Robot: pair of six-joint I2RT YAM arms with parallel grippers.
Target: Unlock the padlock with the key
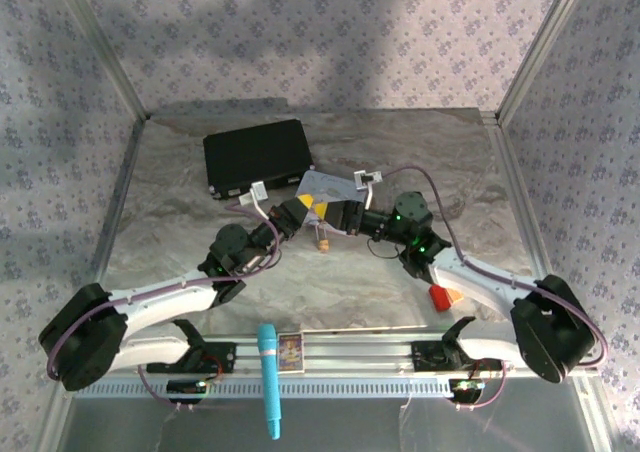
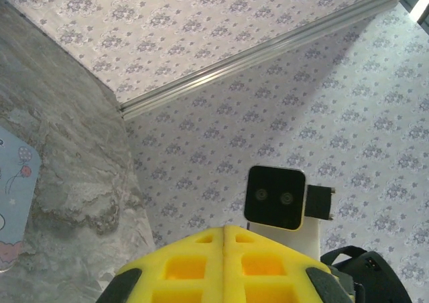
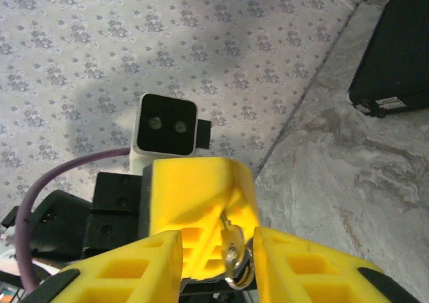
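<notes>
Bearing white label (image 3: 383, 104), black case (image 3: 395, 48); print unreadable. Padlock (image 1: 322, 240) near left pincer (image 1: 303, 203).

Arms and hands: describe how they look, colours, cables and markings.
The left arm and right arm have white shells, black joints and purple cables. The left hand and right hand have yellow cut-out fingers on black bases. Green lights dot the right arm's wrist.

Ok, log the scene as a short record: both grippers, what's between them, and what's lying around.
left gripper: shut, facing the right one
right gripper: open around a silvery metal ring
padlock: likely the brass speck beside the meeting fingertips
far side: black case, pale blue tin
near side: red-and-orange block
</notes>
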